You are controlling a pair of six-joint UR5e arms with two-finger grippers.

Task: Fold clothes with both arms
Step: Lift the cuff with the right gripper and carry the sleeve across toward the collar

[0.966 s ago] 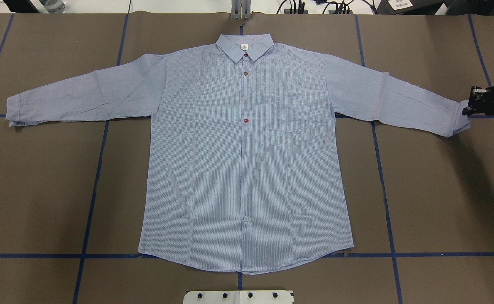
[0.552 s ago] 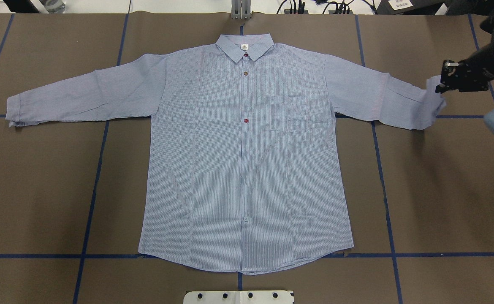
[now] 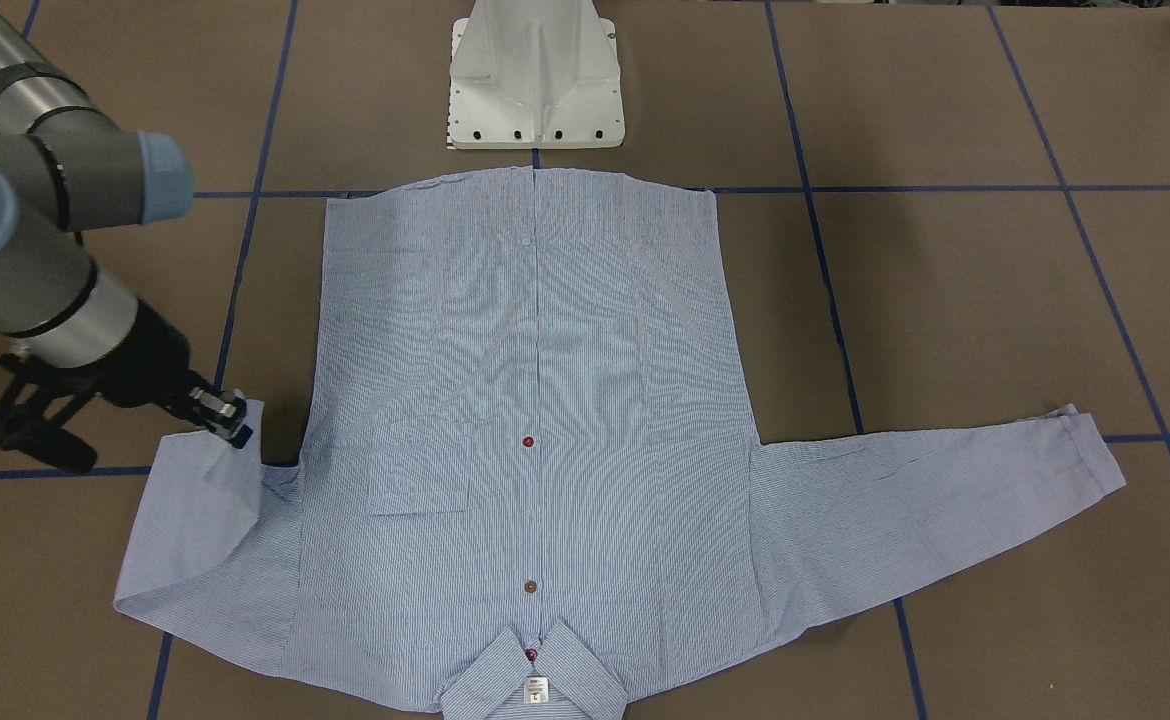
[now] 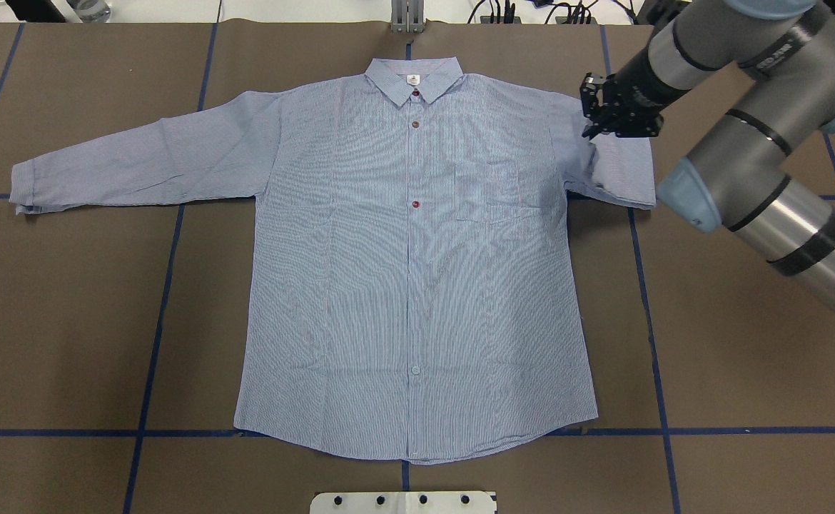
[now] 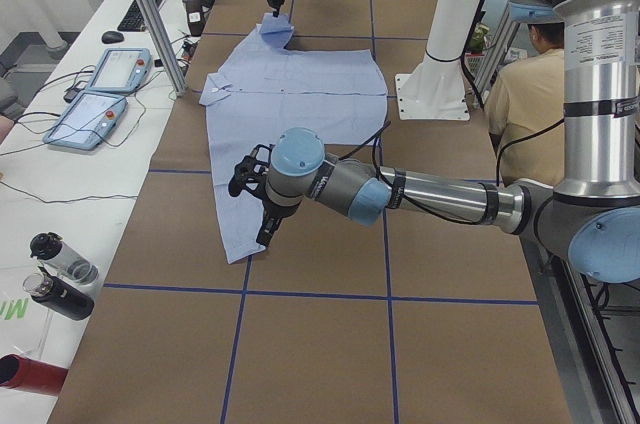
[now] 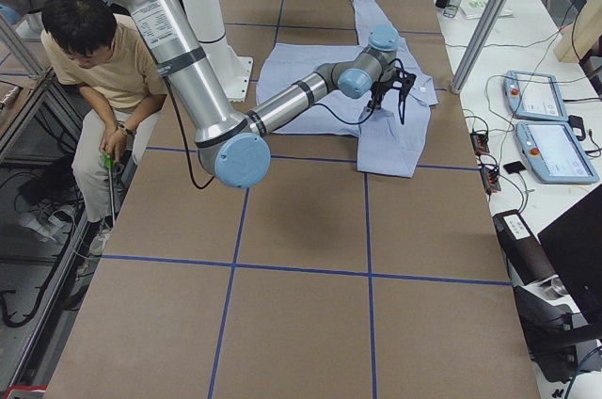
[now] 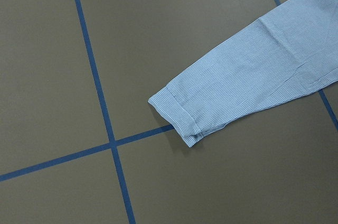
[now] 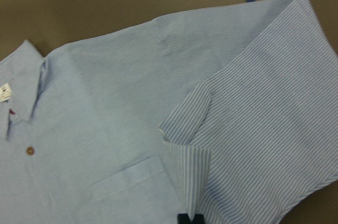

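Shirt [image 4: 410,285], light blue with fine white stripes, lies front-up and buttoned at the middle of the brown desk [image 4: 746,357]. Its collar [image 4: 414,78] points away from the robot. Its hem is nearest the white pedestal base [image 3: 535,80].

Chest pocket [image 4: 503,193] is on the robot's right half of the garment. Red and brown buttons run down the placket.

Sleeve on the robot's left [image 4: 132,164] is stretched out flat. Its cuff [image 7: 179,121] rests on a blue tape line [image 7: 100,102] of the desk grid.

Sleeve on the robot's right [image 4: 621,168] is doubled back on itself, with the fold at its outer end. Its cuff [image 8: 190,174] is lifted off the desk near the shoulder seam.

Right pincer [image 4: 592,128] is pressed together on that raised cuff. In the right wrist view the cuff hangs straight into the fingertips [image 8: 185,218] at the bottom edge. The right arm [image 4: 760,143] reaches in across the desk corner.

Left pincer [image 5: 264,234] shows only in the side view, over the end of the outstretched sleeve. Whether it is spread or pressed together cannot be told.

A person in a beige top [image 6: 103,60] sits beside the robot's column.
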